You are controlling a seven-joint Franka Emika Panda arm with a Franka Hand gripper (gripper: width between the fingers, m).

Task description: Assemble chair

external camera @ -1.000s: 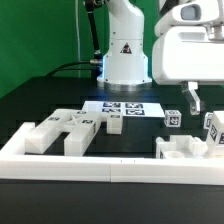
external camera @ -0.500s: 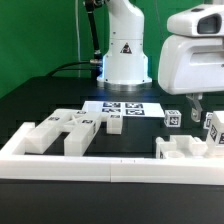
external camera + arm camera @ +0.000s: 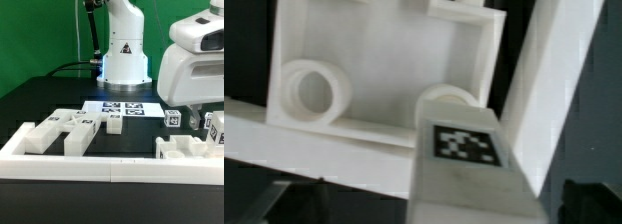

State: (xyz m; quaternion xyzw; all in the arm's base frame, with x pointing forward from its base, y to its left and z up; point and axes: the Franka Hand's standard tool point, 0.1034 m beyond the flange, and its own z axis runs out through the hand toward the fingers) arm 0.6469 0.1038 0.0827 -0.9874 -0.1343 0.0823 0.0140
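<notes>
behind the border rail (image 3: 60, 165), on the black table (image 3: 30, 110): loose chair pieces (image 3: 70, 128) at the exterior view's left, flat panel (image 3: 185, 150) plus small tagged block (image 3: 172, 117) at its right, marker board (image 3: 125, 107) further back. tagged bar already in a socket of the panel as far as visible, so the rest of the joining left to do. gripper (image 3: 193, 105) low over the right group, fingers spread wide, nothing seen held. panel flat, sockets up, long axis along the rail. tagged bar (image 3: 455, 150) close under the wrist camera, likely upright, long axis pointing up at it.

Black table (image 3: 30, 102) with white chair pieces (image 3: 78, 138), marker board (image 3: 125, 107), long white rail (image 3: 60, 166).
</notes>
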